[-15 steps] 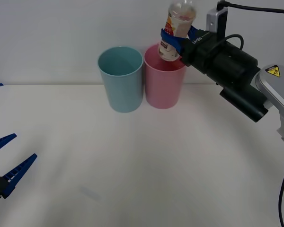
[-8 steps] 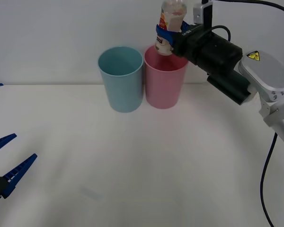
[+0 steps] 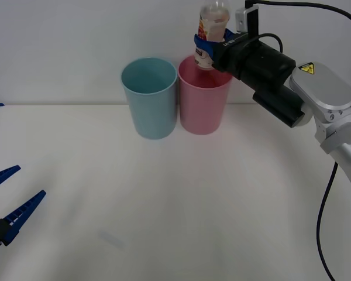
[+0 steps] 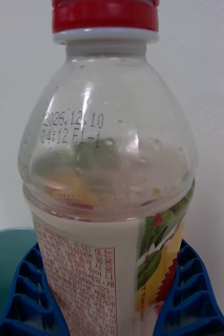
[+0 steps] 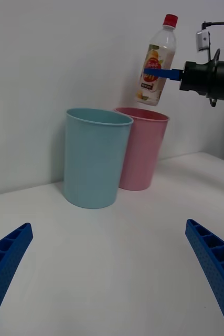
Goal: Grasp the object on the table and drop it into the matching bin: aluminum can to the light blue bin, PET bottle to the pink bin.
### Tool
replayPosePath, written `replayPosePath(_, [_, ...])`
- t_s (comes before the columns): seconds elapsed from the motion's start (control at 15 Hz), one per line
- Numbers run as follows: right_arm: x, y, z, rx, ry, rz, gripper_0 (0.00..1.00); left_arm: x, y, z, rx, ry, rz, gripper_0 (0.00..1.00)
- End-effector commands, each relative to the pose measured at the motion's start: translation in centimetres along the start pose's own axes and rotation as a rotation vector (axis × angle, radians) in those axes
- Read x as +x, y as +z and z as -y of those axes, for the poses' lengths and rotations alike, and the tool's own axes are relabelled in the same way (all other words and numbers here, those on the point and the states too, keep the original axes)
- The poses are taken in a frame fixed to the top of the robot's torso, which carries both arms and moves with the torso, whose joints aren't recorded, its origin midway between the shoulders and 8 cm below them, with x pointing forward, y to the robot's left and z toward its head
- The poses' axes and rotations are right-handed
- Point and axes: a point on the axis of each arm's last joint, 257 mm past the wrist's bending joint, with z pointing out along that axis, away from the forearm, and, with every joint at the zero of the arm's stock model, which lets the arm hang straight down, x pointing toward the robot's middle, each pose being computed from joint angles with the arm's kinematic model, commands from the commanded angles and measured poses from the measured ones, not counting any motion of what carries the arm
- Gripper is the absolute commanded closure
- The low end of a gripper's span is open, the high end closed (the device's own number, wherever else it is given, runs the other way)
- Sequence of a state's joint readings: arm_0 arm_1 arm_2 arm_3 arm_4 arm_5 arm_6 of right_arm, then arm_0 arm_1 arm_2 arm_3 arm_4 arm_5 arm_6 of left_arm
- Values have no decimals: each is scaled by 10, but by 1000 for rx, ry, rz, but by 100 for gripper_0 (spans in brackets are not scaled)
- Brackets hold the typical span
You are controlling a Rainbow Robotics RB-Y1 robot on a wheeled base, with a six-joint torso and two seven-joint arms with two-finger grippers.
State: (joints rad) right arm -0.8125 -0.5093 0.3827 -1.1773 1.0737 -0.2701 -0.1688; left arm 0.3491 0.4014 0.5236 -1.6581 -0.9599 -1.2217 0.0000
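White desk (image 3: pixel 164 205) carries 2 bins, and above the pink bin (image 3: pixel 202 99) the right gripper (image 3: pixel 210 45) has its fingers pinching the PET bottle (image 3: pixel 211 29), so releasing comes next, while the left gripper (image 3: pixel 9 202) waits spread.
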Motion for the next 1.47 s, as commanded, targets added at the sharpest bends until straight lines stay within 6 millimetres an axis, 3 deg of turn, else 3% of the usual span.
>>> replayPosePath(0.07, [0, 0, 0, 1, -9, 0, 20, 0, 0, 0, 0, 0, 0, 0])
replayPosePath(0.13, [-1, 0, 0, 0, -13, 2, 0, 0, 0, 0, 0, 0, 0, 0])
replayPosePath(0.4, [0, -1, 1, 1, -19, 2, 0, 0, 0, 0, 0, 0, 0, 0])
replayPosePath(0.73, [-10, -17, -20, -34, 2, 48, 0, 0, 0, 0, 0, 0, 0, 0])
replayPosePath(1.13, [-7, -75, -53, -100, 11, 72, 0, 0, 0, 0, 0, 0, 0, 0])
replayPosePath(1.47, [1, -129, -68, -116, 13, 64, 0, 0, 0, 0, 0, 0, 0, 0])
